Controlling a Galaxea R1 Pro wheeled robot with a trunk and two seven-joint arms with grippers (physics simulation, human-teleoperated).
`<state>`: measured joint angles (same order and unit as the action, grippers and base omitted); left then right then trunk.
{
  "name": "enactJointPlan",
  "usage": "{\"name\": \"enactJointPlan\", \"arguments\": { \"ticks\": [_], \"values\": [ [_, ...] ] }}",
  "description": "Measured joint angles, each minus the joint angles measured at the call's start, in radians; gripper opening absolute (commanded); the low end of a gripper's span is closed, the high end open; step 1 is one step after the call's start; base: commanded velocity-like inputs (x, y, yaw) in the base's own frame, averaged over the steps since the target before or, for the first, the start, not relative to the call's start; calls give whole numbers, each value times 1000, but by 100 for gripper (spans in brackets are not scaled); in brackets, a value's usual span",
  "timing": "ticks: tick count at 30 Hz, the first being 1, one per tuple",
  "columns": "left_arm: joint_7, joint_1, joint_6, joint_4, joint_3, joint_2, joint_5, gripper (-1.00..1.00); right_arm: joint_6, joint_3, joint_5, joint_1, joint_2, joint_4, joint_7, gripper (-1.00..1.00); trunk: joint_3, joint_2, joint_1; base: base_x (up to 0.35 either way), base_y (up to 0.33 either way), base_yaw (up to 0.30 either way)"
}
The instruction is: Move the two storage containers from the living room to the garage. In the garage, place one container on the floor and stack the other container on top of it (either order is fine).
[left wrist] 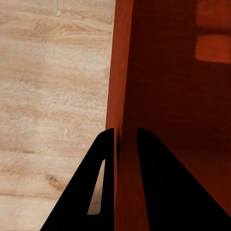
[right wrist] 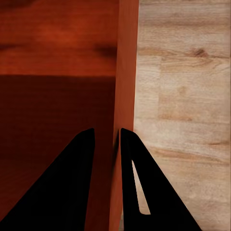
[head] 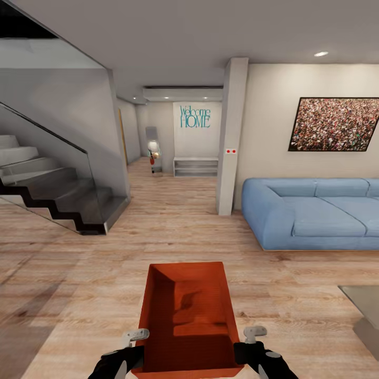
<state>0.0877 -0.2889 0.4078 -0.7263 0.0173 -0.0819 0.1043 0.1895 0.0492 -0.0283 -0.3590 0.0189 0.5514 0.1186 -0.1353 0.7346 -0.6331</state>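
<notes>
Orange bin (head: pixel 187 316) btwn both hands, L (head: pixel 136 337) & R (head: pixel 252 336), walls pinched.

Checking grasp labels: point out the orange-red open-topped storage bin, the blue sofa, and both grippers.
Orange-red open-topped storage bin (head: pixel 185 310): head view, inner floor.
Blue sofa (head: pixel 321 221): head view, seat cushion.
Left gripper (left wrist: pixel 126 144): left wrist view, straddling bin wall.
Right gripper (right wrist: pixel 107 142): right wrist view, straddling bin wall.

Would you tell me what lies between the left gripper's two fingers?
The storage container's thin orange-red side wall, clamped in the left gripper, as the left wrist view shows.
</notes>
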Motion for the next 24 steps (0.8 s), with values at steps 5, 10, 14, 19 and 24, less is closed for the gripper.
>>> {"name": "enactJointPlan", "arguments": {
  "ticks": [5, 10, 14, 19, 24],
  "values": [
    [0, 0, 0, 0, 0, 0, 0, -100, 0, 0, 0, 0, 0, 0, 0, -100, 4, 0, 0, 327, 0, 0],
    [0, 0, 0, 0, 0, 0, 0, -100, 0, 0, 0, 0, 0, 0, 0, -100, 5, 0, 0, 327, 0, 0],
    [0, 0, 0, 0, 0, 0, 0, -100, 0, 0, 0, 0, 0, 0, 0, -100, 5, 0, 0, 327, 0, 0],
    [0, 0, 0, 0, 0, 0, 0, -100, 0, -1, 0, 0, 0, 0, 0, -100, 5, 0, 0, 327, 0, 0],
    [0, 0, 0, 0, 0, 0, 0, -100, 0, -1, 0, 0, 0, 0, 0, -100, 5, 0, 0, 327, 0, 0]
  ]
}}
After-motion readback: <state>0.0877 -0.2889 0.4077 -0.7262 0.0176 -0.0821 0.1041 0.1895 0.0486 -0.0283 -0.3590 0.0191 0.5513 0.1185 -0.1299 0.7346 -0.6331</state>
